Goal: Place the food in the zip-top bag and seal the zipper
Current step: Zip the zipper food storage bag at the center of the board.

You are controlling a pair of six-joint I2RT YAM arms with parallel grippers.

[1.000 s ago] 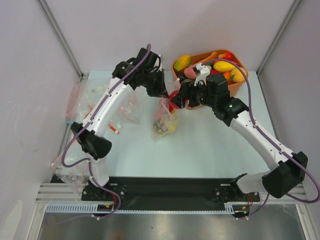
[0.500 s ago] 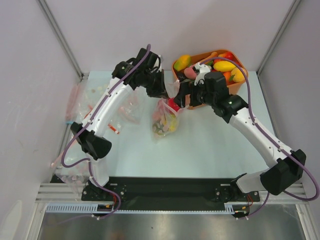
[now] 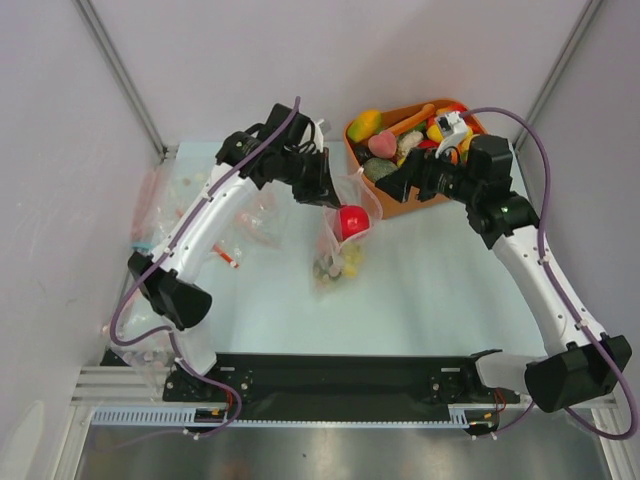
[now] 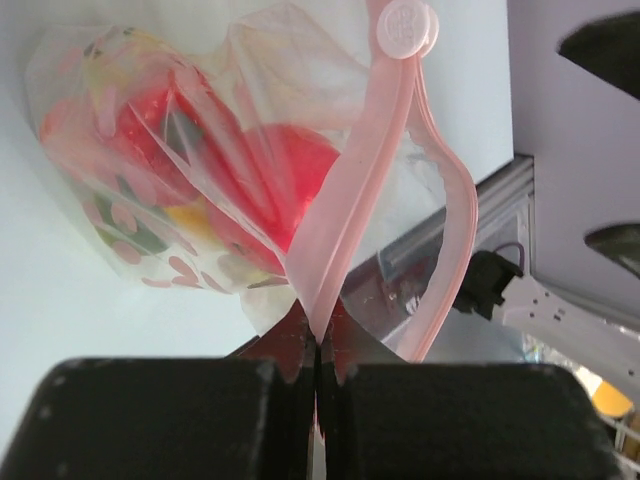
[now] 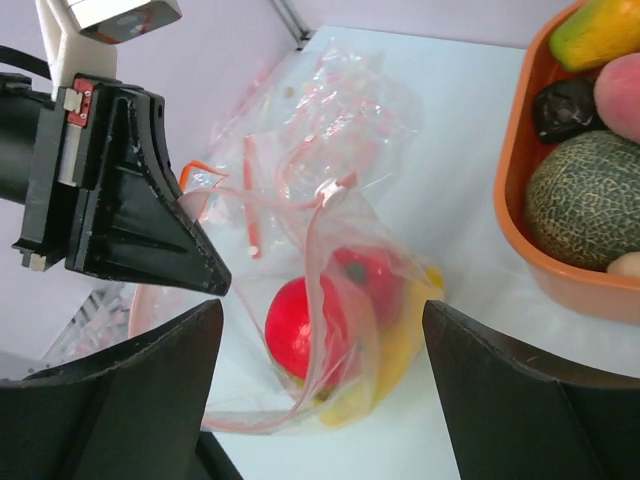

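Note:
My left gripper [image 3: 328, 192] is shut on the pale pink zipper [image 4: 345, 190] of the zip-top bag [image 3: 340, 250] and holds its mouth up and open; the bag's bottom rests on the table. In the bag lie a round red fruit [image 3: 352, 221], another red piece and yellow pieces [image 5: 395, 350]. My right gripper [image 3: 388, 188] is open and empty, just right of the bag's mouth, beside the orange tub [image 3: 392, 208]. The right wrist view shows the bag [image 5: 380, 235], the red fruit [image 5: 298, 325] and my left gripper [image 5: 130, 200]. More food [image 3: 372, 123] lies in the tub.
The tub stands at the back right; a netted green melon [image 5: 590, 200] sits by its near rim [image 5: 515, 190]. Other clear bags [image 3: 255, 215] with orange-red strips lie on the left, more by the left wall [image 3: 150, 195]. Frame posts flank the table.
My right gripper has let go of the red fruit, which now lies in the bag, and has drawn back to the right toward the tub. My left gripper still holds the zipper.

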